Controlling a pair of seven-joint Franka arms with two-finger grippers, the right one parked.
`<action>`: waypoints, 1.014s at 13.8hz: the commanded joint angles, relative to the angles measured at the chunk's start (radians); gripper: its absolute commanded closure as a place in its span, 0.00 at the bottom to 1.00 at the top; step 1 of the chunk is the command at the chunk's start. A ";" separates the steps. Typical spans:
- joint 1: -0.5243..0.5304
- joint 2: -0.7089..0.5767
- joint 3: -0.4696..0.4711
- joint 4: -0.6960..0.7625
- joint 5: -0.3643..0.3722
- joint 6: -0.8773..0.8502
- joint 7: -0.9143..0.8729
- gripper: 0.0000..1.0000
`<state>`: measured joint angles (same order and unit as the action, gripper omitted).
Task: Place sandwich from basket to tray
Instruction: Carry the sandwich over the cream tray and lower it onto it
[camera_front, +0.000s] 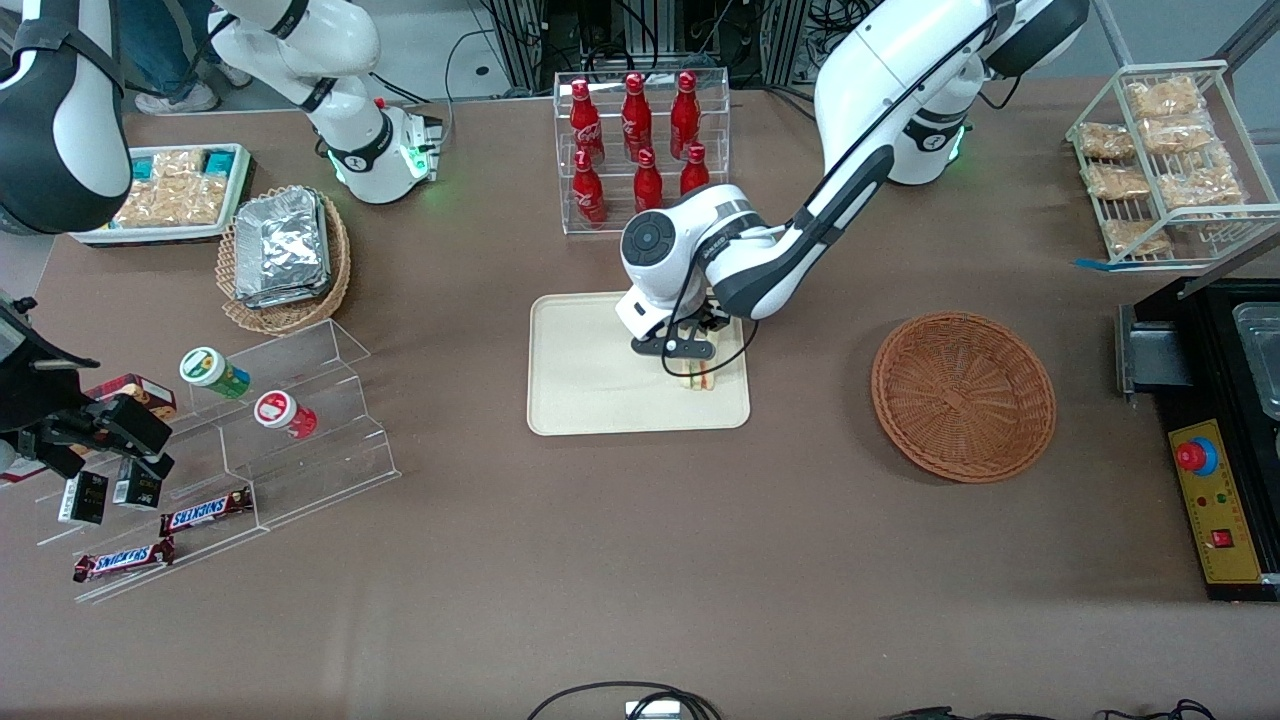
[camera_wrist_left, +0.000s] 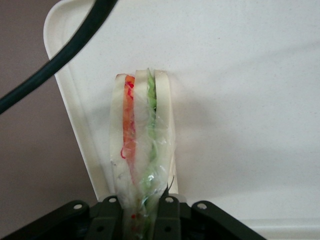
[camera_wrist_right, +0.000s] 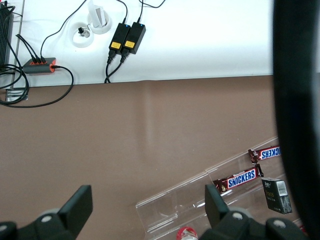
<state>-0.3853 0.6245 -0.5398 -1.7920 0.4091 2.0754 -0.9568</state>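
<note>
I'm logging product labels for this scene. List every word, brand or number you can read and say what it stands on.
"SNICKERS": bar on the clear stepped stand.
"SNICKERS": second bar, nearer the front camera.
"SNICKERS": bar in the right wrist view.
Unreadable: red bottles, two small tubs, black boxes.
No readable text: sandwich, held in the gripper fingers over the tray; basket.

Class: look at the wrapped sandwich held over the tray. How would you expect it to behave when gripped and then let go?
The sandwich probably squashes easily: soft bread layers pinched in the part-open claw. Its clear wrap looks slippery. Released standing on edge over the tray, it may well tip flat.
</note>
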 joint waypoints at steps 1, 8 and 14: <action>-0.018 0.004 0.008 0.022 0.022 -0.011 -0.039 0.05; 0.008 -0.040 0.012 0.065 0.011 -0.044 -0.048 0.00; 0.143 -0.110 0.018 0.120 0.022 -0.159 -0.111 0.00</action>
<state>-0.2826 0.5571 -0.5185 -1.6904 0.4119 1.9855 -1.0393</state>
